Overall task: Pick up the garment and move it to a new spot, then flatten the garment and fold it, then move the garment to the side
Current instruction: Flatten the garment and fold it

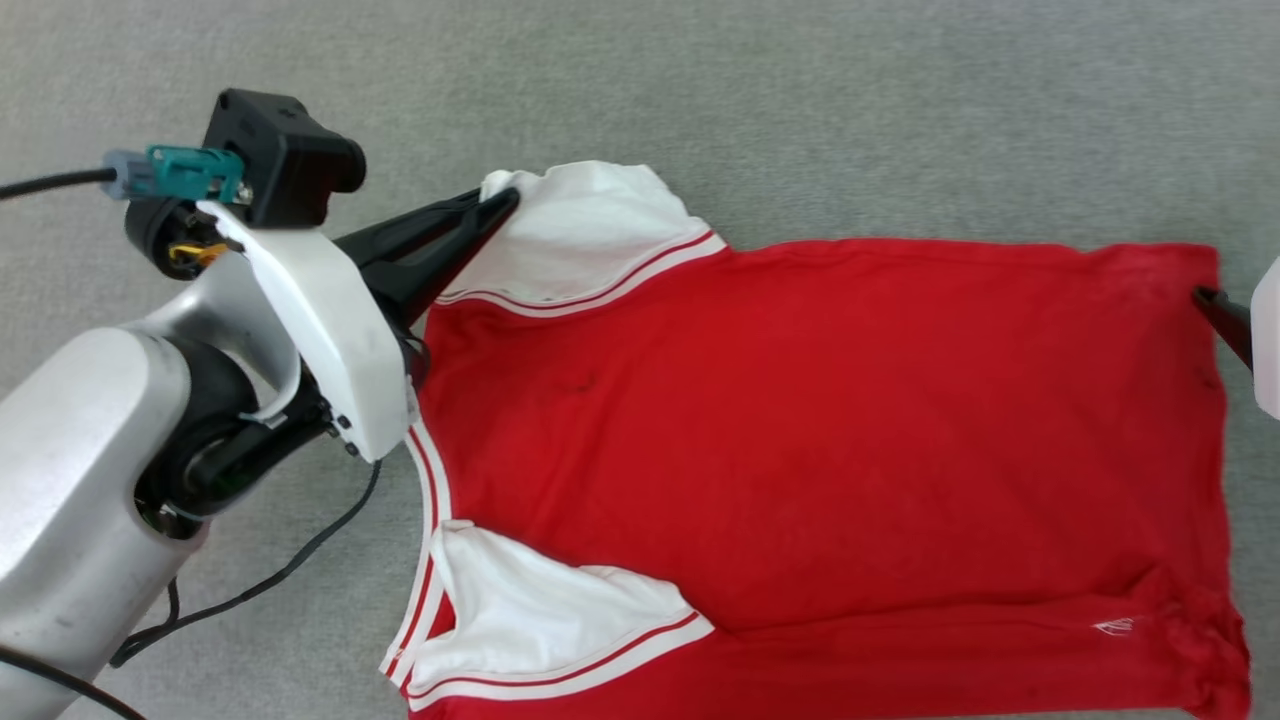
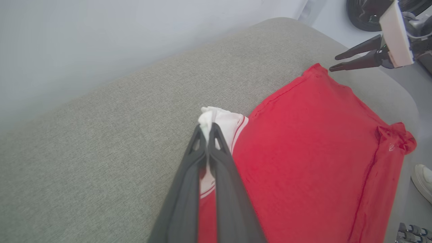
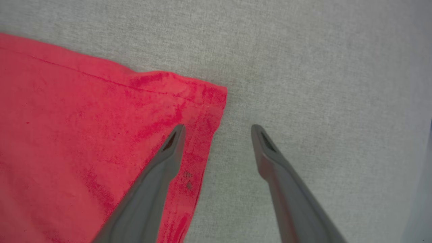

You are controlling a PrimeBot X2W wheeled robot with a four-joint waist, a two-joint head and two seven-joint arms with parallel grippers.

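The garment (image 1: 800, 430), a red shirt with white sleeves and striped trim, lies spread on the grey surface, neck end at the left and hem at the right. My left gripper (image 1: 503, 203) is shut on the edge of the far white sleeve (image 2: 222, 121), which bunches at the fingertips (image 2: 206, 127). At the hem's far corner (image 3: 202, 98) my right gripper (image 3: 219, 128) stands open: one finger hangs over the red cloth, the other over bare surface. The left wrist view also catches the right gripper (image 2: 333, 63), open beside that corner. The near sleeve (image 1: 540, 610) lies flat.
The grey upholstered surface (image 1: 800, 100) stretches beyond the shirt on the far side and left. Its rounded edge (image 2: 401, 91) drops to a pale floor where a white shoe (image 2: 422, 179) stands. A black cable (image 1: 270, 580) hangs from my left arm.
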